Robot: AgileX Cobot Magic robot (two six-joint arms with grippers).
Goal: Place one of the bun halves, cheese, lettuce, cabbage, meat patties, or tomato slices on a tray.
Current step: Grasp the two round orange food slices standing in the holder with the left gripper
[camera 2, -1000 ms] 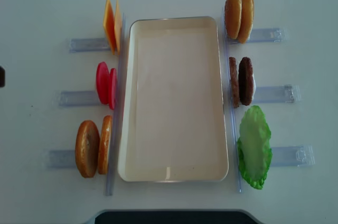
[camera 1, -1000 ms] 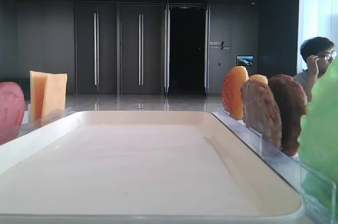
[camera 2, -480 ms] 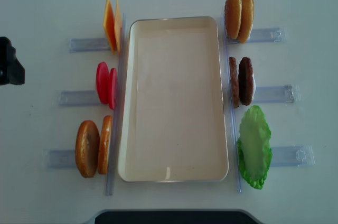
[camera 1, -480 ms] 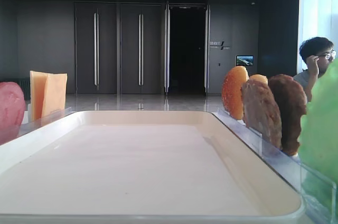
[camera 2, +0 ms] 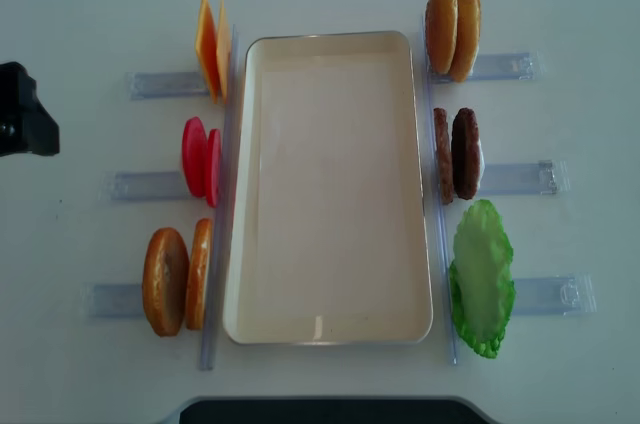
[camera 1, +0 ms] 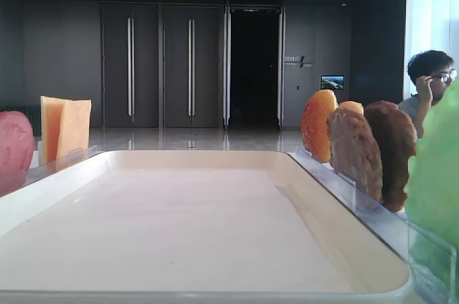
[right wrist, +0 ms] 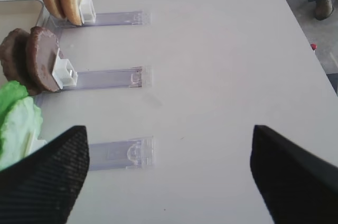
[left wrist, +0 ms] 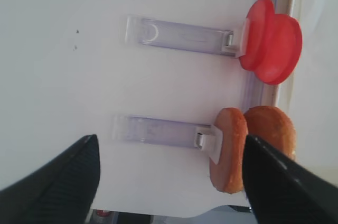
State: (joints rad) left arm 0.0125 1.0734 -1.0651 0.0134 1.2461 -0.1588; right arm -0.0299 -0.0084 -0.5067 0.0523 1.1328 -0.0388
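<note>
At the middle of the white table (camera 2: 560, 4) lay the tray (camera 2: 330, 329), nothing in it, its long sides running front to back. Clear racks (camera 2: 160, 84) stood along both long sides, each holding food pieces on edge. By the tray's left side, from the far end forward, were the cheese (camera 2: 210, 49), the tomato slices (camera 2: 201, 160) and a pair of bun halves (camera 2: 176, 280). By its right side were two more buns (camera 2: 452, 30), the meat patties (camera 2: 457, 154) and the lettuce (camera 2: 482, 278), which leaned over the near end of its rack.

Near the table's left edge, level with the gap between cheese and tomato, the left gripper (left wrist: 169, 182) hung above bare tabletop, well apart from the food. Its fingers (left wrist: 58, 182) were spread wide with nothing between them; below it its camera showed the tomato and bun racks.

The right gripper (right wrist: 169, 174) was over the table's right part, beside the lettuce rack, fingers (right wrist: 293, 176) parted and holding nothing.

A man with glasses (camera 1: 430, 89) sat beyond the table's far right corner.
</note>
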